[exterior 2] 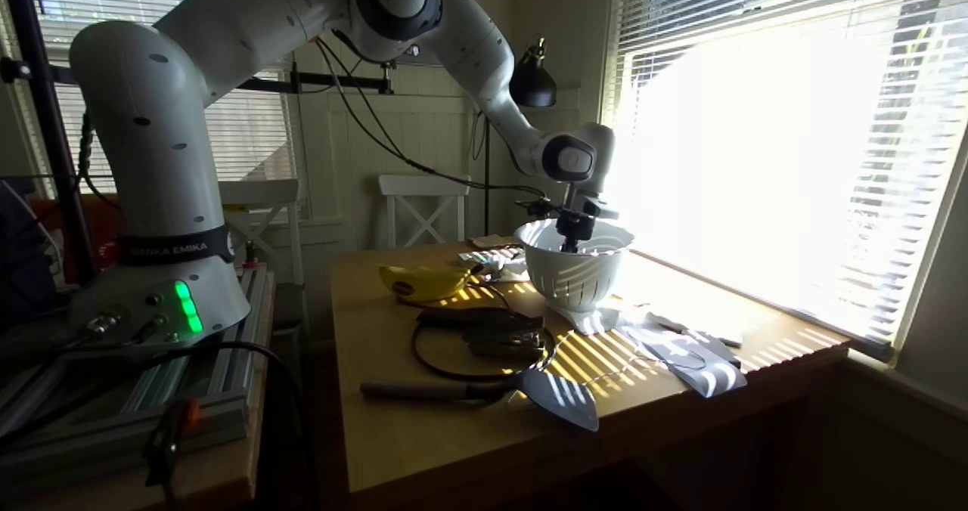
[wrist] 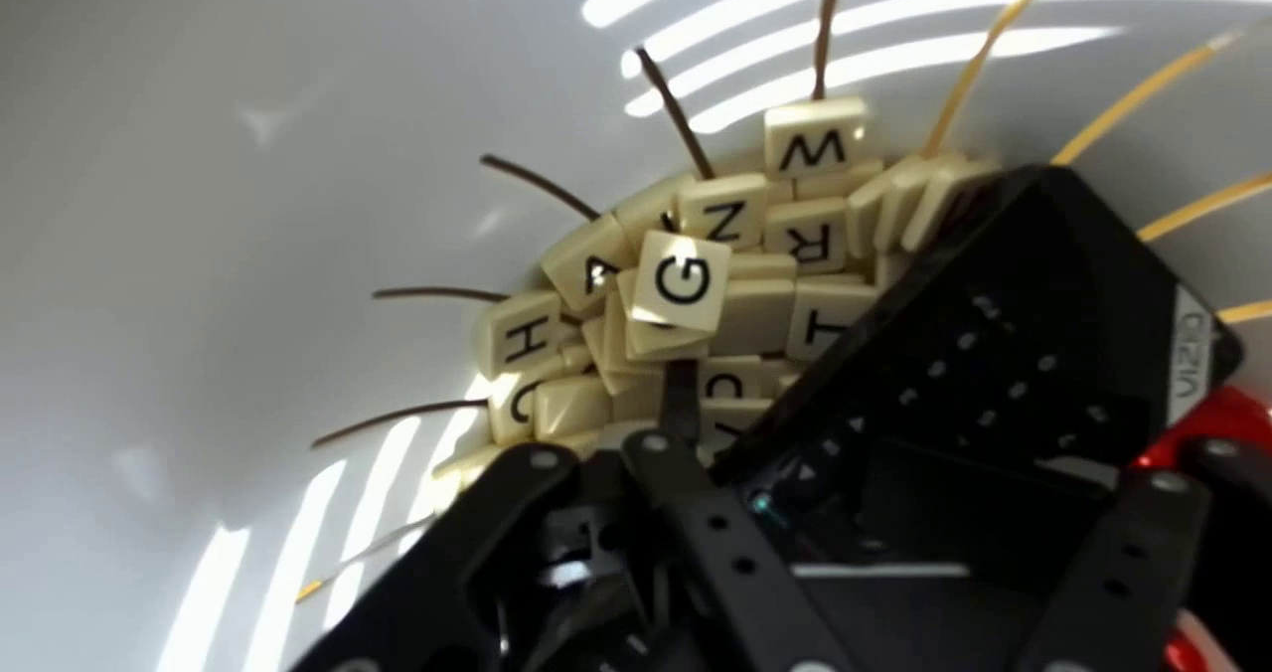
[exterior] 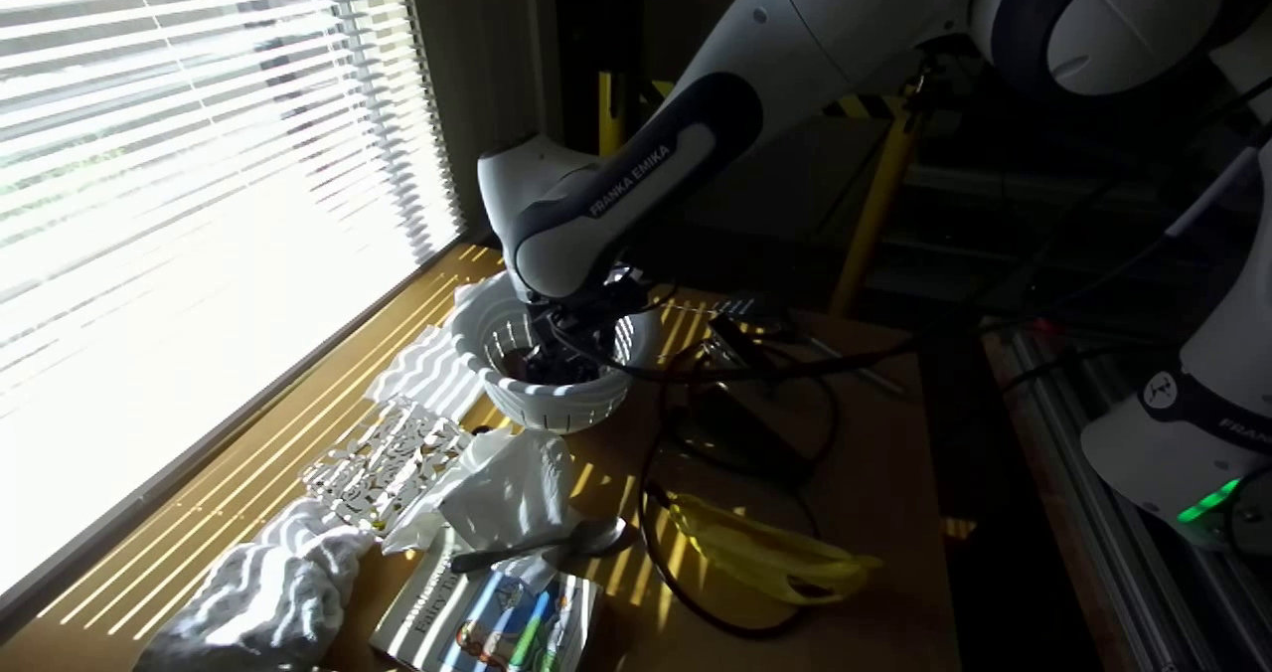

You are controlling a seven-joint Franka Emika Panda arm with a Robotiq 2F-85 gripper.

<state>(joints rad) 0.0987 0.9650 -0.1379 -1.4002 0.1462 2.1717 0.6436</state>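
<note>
The claw (wrist: 929,438) is down inside a white bowl (exterior 2: 567,277) on the counter (exterior 2: 416,447). Its fingers (wrist: 696,488) stand apart with a black remote (wrist: 1004,344) between them; I can't tell if they pinch it. The remote is in the bowl, by letter tiles (wrist: 750,314).

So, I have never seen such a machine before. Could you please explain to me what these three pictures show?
It is one robot arm, standing beside a table and ending in a two-fingered pincer. Two pictures are taken by cameras standing apart from it; the third comes from a camera on its wrist, looking down into a white slotted bowl. The pincer reaches into this bowl, where letter tiles and a black remote control lie. Its jaws stand apart, with the remote control showing between them; whether they grip it, I cannot tell. On the table there are also a book, a spoon and a spatula.
</note>
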